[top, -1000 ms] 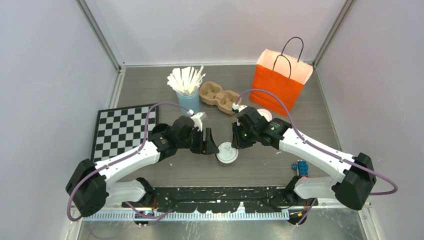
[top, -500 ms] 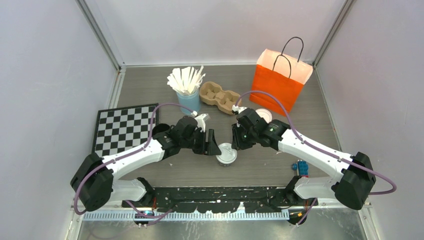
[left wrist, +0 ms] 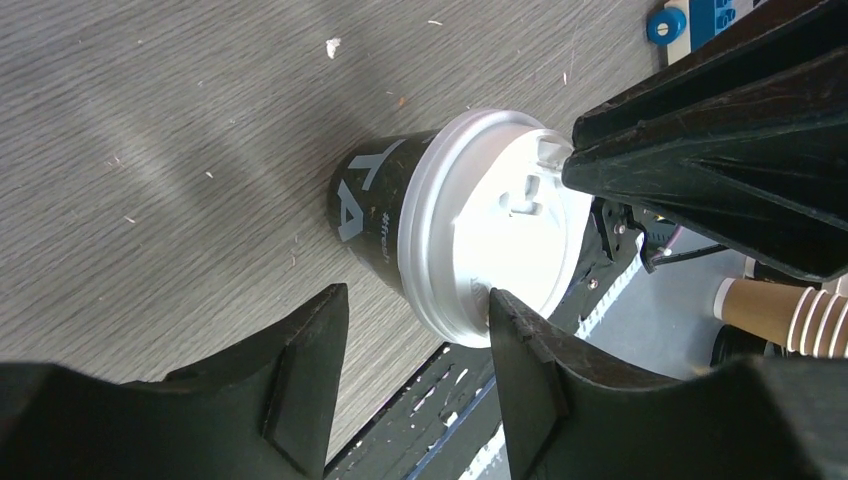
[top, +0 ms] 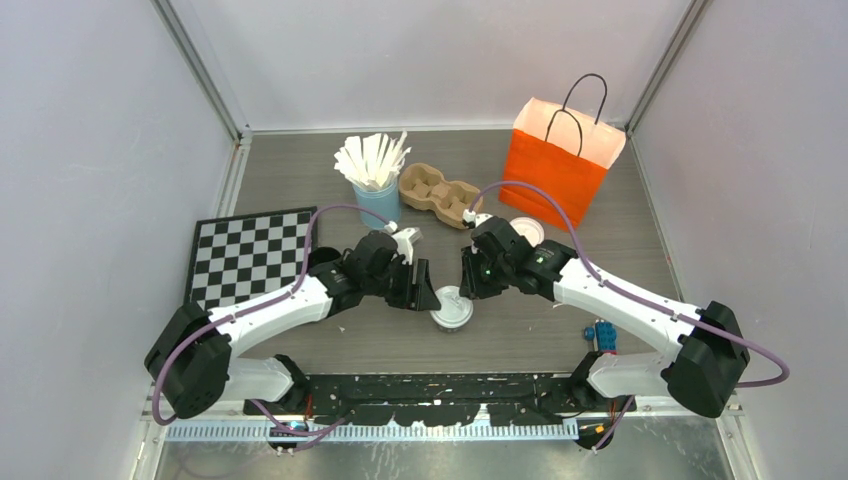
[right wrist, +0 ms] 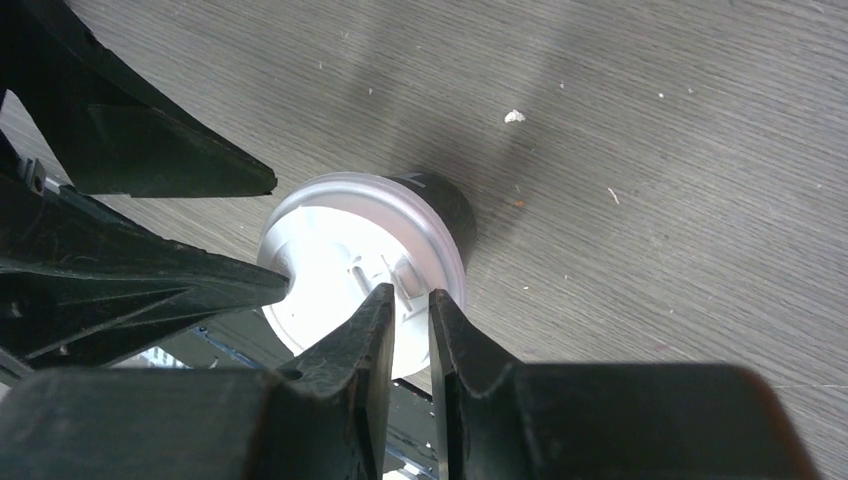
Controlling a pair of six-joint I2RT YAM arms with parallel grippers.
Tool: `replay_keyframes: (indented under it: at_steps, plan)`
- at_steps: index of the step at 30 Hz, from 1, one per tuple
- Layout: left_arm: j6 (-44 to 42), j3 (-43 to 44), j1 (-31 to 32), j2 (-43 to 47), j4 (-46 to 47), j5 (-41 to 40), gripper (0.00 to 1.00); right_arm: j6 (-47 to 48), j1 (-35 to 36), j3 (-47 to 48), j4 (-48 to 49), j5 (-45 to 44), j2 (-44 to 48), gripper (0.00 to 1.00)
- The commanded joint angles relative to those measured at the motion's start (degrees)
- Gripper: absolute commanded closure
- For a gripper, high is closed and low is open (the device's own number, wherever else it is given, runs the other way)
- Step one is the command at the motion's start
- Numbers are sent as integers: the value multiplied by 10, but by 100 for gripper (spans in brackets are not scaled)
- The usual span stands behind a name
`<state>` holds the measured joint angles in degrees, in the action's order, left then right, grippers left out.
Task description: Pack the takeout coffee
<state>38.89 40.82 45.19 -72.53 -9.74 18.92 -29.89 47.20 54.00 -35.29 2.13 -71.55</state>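
**Fingers**
- Left fingers: spread wide, nothing clamped. One tip sits at the lid rim of the takeout cup; whether it touches cannot be told. The other tip stands clear of the cup's dark wall.
- Right fingers: nearly together, with a thin slit between. The tips are over the cup's white lid, at its raised ridge. Whether they pinch it cannot be told.

**Surroundings (top view, clock taken from the takeout cup)**
- Cardboard carrier at 12 o'clock.
- Light-blue cup of white sticks at 11 o'clock.
- Checkerboard at 9 o'clock.
- Small blue item at 3 o'clock.
- Second cup between 1 and 2 o'clock, partly hidden by the right arm, just in front of the orange bag.

**Task item**
- The takeout cup stands upright on the tabletop, lid on.
- The left fingers come in from 10 o'clock and the right fingers from 1 o'clock. Each pair crowds the other over the lid.
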Motion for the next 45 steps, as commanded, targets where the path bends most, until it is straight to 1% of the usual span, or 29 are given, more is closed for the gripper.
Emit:
replay_keyframes:
  at_steps: [1, 5, 8, 9, 12, 17, 22, 25, 31, 36, 38, 39, 42, 45]
  plan:
    - [-15, 3, -3, 2, 11, -9, 46, -7, 4, 6, 20, -2, -3, 74]
    - [-21, 8, -3, -7, 13, -5, 46, -6, 4, 23, -12, -19, 3, 71]
    - [-21, 4, -4, -10, 26, -2, 49, -9, 4, 30, -29, -44, 20, 70]
    - [-21, 1, -4, -11, 33, 4, 49, -11, 4, 31, -32, -44, 25, 68]
    - [-13, -5, -4, -16, 56, 20, 55, -16, 4, 32, -29, -32, 36, 65]
    - [-13, -11, -4, -28, 69, 25, 56, -22, 4, 28, 3, 19, 29, 68]
    - [-13, -15, -3, -36, 78, 27, 59, -20, 4, 47, -4, 14, -7, 69]
    - [-15, -16, -4, -38, 78, 31, 61, -16, 4, 52, -8, 19, -11, 71]
    - [3, -45, -3, -46, 115, 37, 63, -25, 4, -2, 29, 18, -13, 74]
    - [19, -47, -4, -42, 130, 56, 63, -28, 4, -31, 39, 6, -15, 75]
    - [33, -48, -3, -34, 141, 65, 62, -26, 4, -35, 39, 3, -12, 75]
    - [40, -47, -4, -29, 144, 68, 60, -26, 4, -37, 40, 3, -11, 75]
    - [53, -36, -5, -6, 138, 72, 47, -25, 4, -42, 40, 3, -6, 75]
    - [42, -13, -10, 15, 106, 70, 40, -22, 3, -45, 40, 2, -1, 75]
